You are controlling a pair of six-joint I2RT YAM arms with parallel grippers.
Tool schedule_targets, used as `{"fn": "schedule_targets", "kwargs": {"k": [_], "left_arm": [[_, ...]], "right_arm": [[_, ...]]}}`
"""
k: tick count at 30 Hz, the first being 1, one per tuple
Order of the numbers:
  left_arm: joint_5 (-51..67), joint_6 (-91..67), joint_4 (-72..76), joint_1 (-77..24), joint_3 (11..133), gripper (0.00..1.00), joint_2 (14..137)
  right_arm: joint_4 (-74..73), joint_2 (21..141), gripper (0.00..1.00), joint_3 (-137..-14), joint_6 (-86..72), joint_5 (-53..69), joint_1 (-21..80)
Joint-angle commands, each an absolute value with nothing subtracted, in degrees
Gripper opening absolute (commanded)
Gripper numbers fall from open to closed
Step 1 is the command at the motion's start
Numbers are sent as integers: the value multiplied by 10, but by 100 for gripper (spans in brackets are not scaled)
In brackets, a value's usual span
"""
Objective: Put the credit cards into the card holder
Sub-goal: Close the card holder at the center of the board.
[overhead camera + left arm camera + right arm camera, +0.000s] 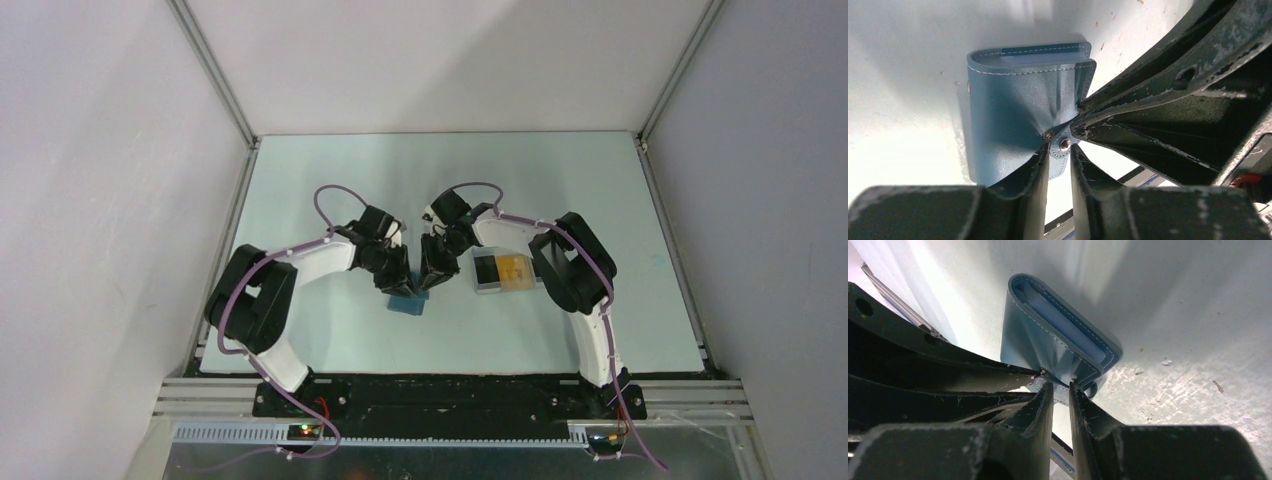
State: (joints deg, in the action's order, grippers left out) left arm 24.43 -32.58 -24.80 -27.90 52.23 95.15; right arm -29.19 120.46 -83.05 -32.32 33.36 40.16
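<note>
Seen from above, two robot arms reach in from the near edge of a pale green desk [330, 180] and meet at its middle. One blue holder [407, 305] sits there, directly under both wrists. Whether it rests flat or is lifted cannot be told. Just to its right, and apart from it, lies one clear tray [505, 288]. The tray shows three cards side by side: one black card [486, 268], one orange card [514, 267] and another dark one partly hidden by the arm. Whether more are stacked beneath them cannot be told. The left wrist view shows the left fingers [1042, 167] drawn close together, clamped on a small tab of the holder that carries a metal snap [1064, 145]. A second snap [1048, 135] sits on the puckered flap beside it. The right wrist view shows the right fingers [1044, 407] likewise nearly together, clamped on the same corner of the holder. Each pair of fingers also shows in the other wrist's view, with its tips meeting at that corner. The holder is folded over, with white stitching along its edges and a paler blue panel inside the fold. The desk is matt and dotted with small specks. Plain white walls [100, 150] enclose it on three sides, with grey metal rails [215, 70] running along the corners.
</note>
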Motion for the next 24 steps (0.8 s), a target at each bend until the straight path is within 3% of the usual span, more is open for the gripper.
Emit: {"fn": "schedule_targets", "kwargs": {"k": [1,7,24], "left_arm": [[251,-345,-223,-272,521,22,955],[245,-349,-219,-268,516,1,947],[227,-306,-220,-264,525,0,907]], "right_arm": [[-289,1219,22,-840,-320,334,405],[-290,1219,22,-840,-320,335,405],[-298,1186,28,-842,-315,336,397]]}}
